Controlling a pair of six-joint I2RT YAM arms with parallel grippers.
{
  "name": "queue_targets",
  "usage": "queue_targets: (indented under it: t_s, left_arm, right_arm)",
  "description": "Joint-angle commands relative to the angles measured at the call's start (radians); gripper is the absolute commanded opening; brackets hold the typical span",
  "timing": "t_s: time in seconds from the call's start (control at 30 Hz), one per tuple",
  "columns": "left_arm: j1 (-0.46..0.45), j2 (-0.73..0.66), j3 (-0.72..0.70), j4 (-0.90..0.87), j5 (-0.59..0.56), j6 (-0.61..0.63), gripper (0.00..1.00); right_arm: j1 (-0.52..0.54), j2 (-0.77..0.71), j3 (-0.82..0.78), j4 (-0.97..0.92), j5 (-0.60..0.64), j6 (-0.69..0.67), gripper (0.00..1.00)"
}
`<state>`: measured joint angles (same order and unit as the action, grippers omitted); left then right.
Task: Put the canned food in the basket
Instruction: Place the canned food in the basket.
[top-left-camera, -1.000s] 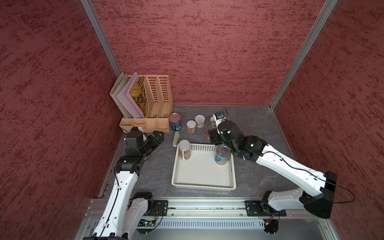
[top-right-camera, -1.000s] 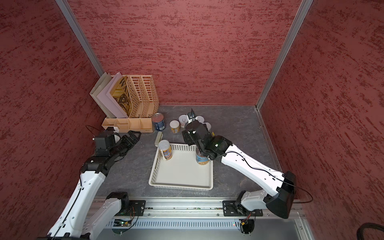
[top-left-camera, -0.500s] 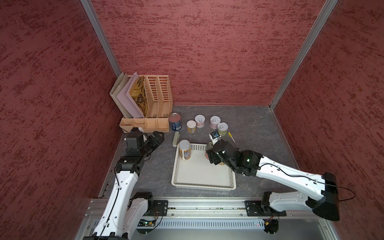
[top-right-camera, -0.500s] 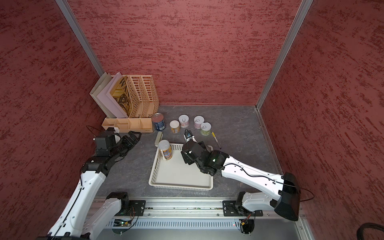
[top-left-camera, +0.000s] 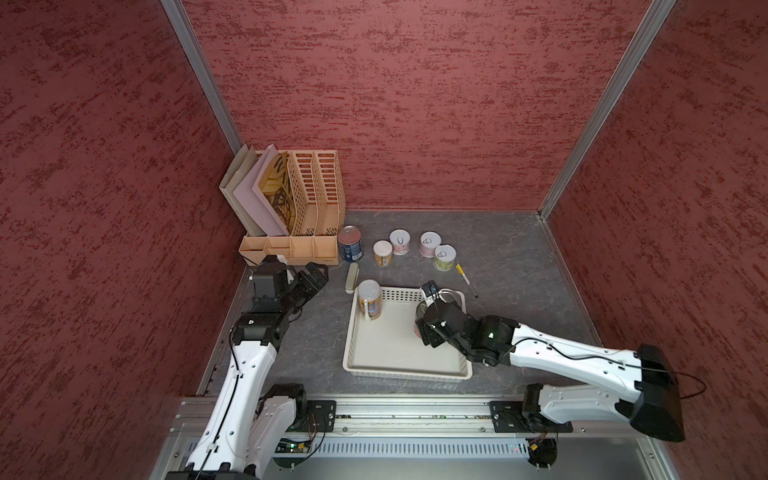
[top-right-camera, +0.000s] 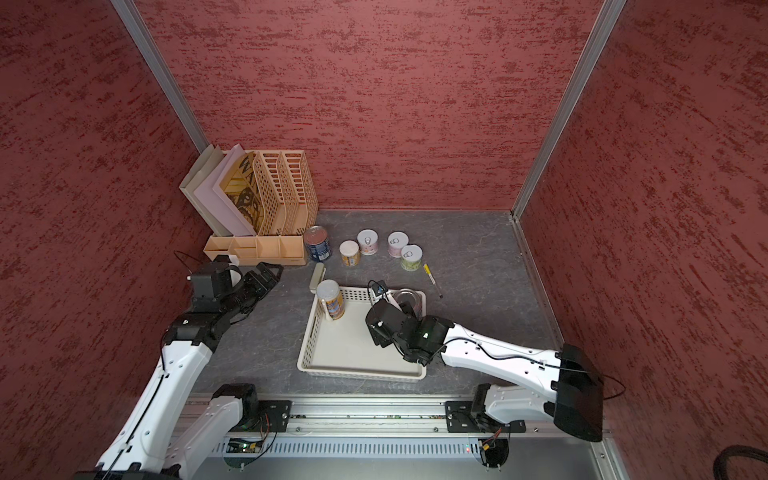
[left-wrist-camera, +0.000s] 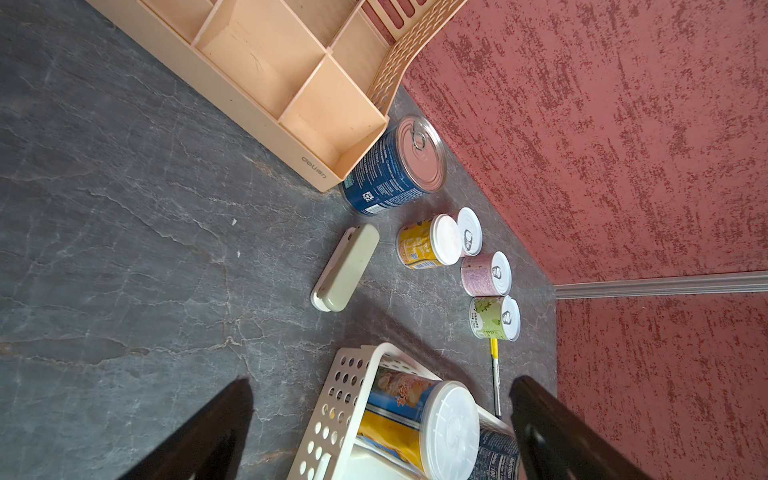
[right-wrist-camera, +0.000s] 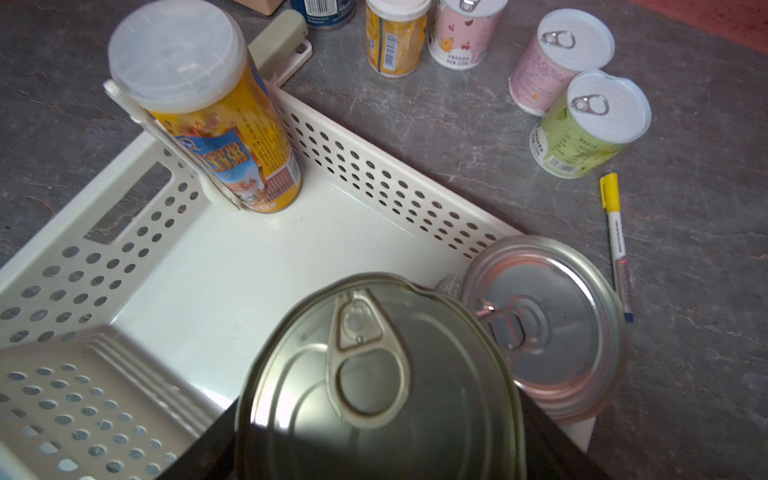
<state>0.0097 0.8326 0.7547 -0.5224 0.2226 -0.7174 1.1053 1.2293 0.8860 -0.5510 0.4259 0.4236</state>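
The white basket (top-left-camera: 405, 376) holds a tall yellow can (top-left-camera: 369, 299) in its far left corner and a metal-topped can (top-left-camera: 451, 296) in its far right corner. My right gripper (top-left-camera: 422, 322) is shut on another metal-topped can (right-wrist-camera: 374, 382) inside the basket's outline, close beside the corner can (right-wrist-camera: 544, 320). Whether the held can touches the floor is hidden. A blue can (top-left-camera: 350, 243) and several small cans, yellow (top-left-camera: 382, 252), pink-white (top-left-camera: 400, 242), pink (top-left-camera: 430, 244) and green (top-left-camera: 444, 257), stand behind the basket. My left gripper (top-left-camera: 313, 276) hangs open left of the basket, holding nothing.
A peach file rack (top-left-camera: 299, 203) with folders fills the back left corner. A beige stapler (top-left-camera: 352, 277) lies just behind the basket's left corner. A yellow-capped pen (top-left-camera: 466, 280) lies to the right of the basket's far corner. Red walls close in three sides.
My right gripper has come forward from the back of the basket and now sits lower over its right half, with the can in it. The left arm has not moved.
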Motion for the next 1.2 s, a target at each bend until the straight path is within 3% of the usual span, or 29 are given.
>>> queue_targets:
  t_s: [0.0,1.17]
  left_arm:
    - [-0.005,-0.001,-0.01,0.014,-0.014,0.013,1.0]
    - [-0.004,0.01,-0.012,0.013,-0.011,0.008,1.0]
  right_arm:
    - [0.006,-0.047,-0.004,0.09,0.035,0.035,0.2]
    - [-0.007,0.036,-0.077,-0.067,0.173,0.246,0.18]
